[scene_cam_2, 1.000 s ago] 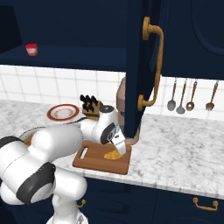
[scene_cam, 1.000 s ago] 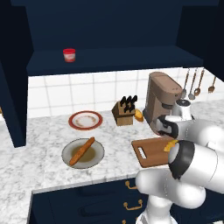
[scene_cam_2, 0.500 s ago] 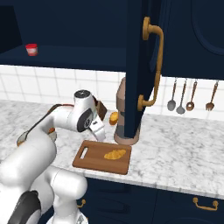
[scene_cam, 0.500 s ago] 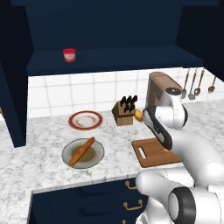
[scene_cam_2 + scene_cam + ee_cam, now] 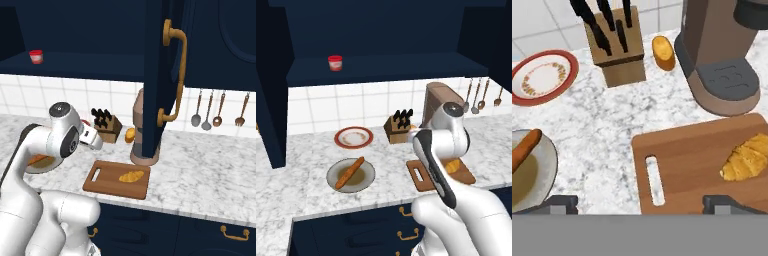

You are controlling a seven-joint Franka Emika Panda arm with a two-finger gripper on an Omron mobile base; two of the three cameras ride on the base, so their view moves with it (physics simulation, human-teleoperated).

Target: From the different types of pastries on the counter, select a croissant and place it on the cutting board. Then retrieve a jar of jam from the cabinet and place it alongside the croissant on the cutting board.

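On counter (image 5: pixel 210 172) nearest: cutting board (image 5: pixel 109 184) with croissant (image 5: pixel 131 176) lying flat on it, slot end toward baguette (image 5: pixel 349 173) in grey bowl (image 5: pixel 367 176). Above board: gripper (image 5: pixel 641 202) released, nothing between tips. Behind: knife block (image 5: pixel 614 50), bun (image 5: pixel 663 52), coffee machine (image 5: pixel 722 60), red-rimmed plate (image 5: pixel 543 76). Farthest: jar of jam (image 5: pixel 335 62) on cabinet (image 5: pixel 381 67) shelf.

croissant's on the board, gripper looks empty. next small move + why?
Probably lift the gripper toward the open cabinet shelf. The croissant already lies on the cutting board, and the hand view shows both fingertips spread with nothing between them. The jar of jam stands on that shelf, up and left of the arm, so that half isn't started.
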